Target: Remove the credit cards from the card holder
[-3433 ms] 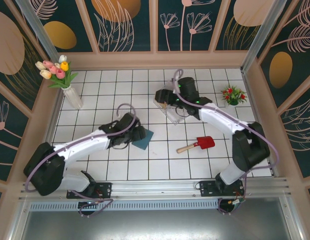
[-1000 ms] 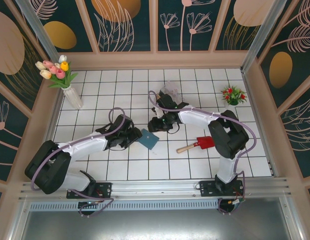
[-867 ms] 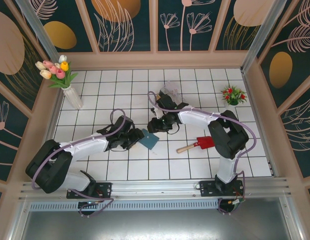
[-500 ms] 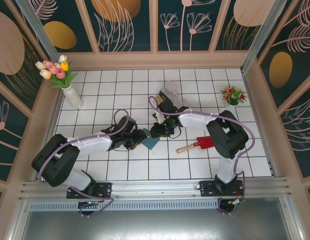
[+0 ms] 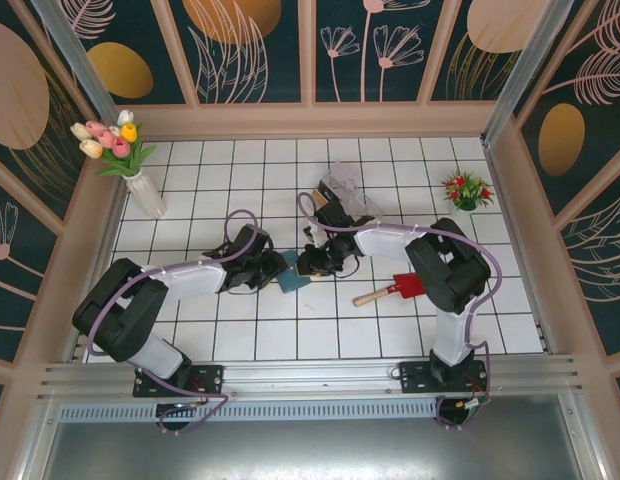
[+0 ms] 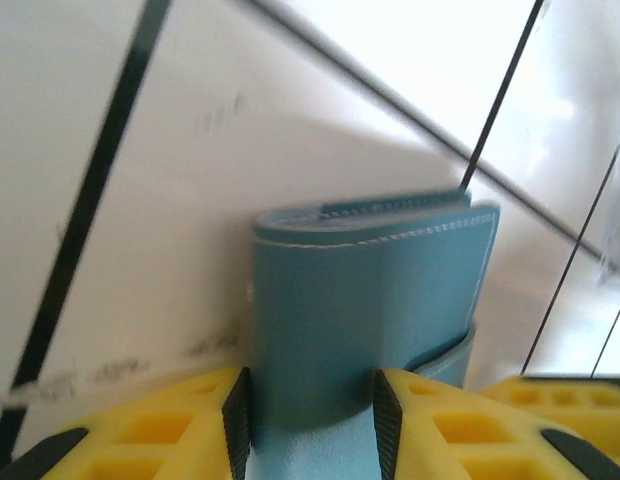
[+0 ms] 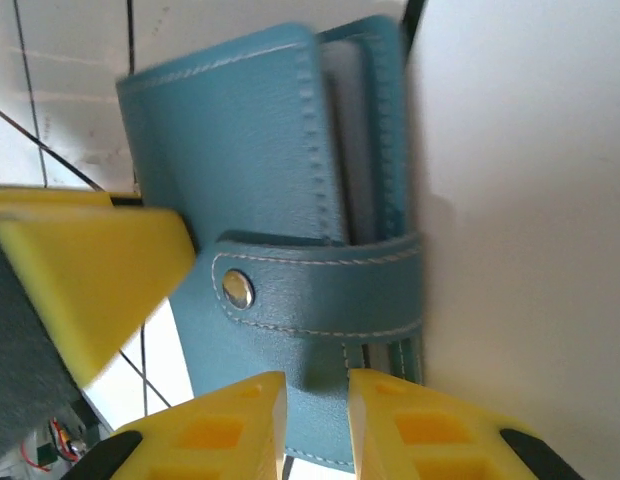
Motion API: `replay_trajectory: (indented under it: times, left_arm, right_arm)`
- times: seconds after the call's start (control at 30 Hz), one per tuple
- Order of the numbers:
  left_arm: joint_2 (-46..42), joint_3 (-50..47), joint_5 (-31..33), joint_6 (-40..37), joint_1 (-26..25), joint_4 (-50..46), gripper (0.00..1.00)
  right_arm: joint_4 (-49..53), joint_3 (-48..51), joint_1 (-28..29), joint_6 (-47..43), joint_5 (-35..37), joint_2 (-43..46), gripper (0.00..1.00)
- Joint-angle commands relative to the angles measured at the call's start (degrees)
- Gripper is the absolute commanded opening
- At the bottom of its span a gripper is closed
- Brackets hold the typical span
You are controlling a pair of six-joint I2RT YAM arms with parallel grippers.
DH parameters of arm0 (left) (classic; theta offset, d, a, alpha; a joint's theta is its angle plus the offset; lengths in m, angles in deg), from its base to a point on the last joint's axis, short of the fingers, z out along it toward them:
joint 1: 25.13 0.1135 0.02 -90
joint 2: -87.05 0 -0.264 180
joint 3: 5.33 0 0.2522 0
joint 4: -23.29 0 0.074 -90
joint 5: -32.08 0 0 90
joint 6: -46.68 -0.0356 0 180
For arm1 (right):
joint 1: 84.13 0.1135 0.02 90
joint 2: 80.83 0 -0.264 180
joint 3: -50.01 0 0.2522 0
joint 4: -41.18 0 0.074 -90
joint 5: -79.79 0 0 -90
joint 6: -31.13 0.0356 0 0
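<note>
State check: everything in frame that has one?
Holder, folded shut, strap snapped.
Left claw, part open at holder.
Right claw, part open below holder's strap.
Shovel, lying flat.
Vase, upright.
Plant, upright.

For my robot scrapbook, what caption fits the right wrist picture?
Yellow fingers poised just below the snapped strap of a closed blue card holder.

No readable text, label, brand or number; card holder (image 7: 240,170) unmarked.
</note>
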Motion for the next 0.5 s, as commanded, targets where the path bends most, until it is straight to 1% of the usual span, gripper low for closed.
replay_trajectory:
  times: [0.0, 0.13, 0.2, 0.3, 0.37, 0.47]
  left_arm:
    - [0.6, 3.8, 4.2, -3.9, 0.8, -1.6, 0.39]
    - [0.2, 2.7, 4.0, -4.3, 1.4, -1.7, 0.42]
    - [-0.9, 1.9, 2.8, -4.5, 2.1, -3.0, 0.44]
    - [-3.2, 0.3, 0.2, -5.9, 2.2, -2.4, 0.49]
    - [-3.5, -0.3, -1.8, -7.3, 2.3, -2.3, 0.49]
    - [-3.1, -1.7, -5.4, -9.8, 3.2, -1.1, 0.46]
  right_arm:
    - [-2.5, -0.1, 0.4, 2.3, -2.9, -2.1, 0.26]
    - [-2.1, 0.1, 0.4, 2.3, 1.0, -0.9, 0.28]
    - [-0.8, 0.0, 0.4, 2.8, 5.9, 0.6, 0.3]
    - [-0.6, 0.2, 0.4, 3.6, 9.6, 3.6, 0.32]
    - [-1.5, 0.6, 0.4, 4.8, 10.9, 5.1, 0.34]
    - [-3.3, 0.4, 0.5, 7.2, 12.3, 5.2, 0.35]
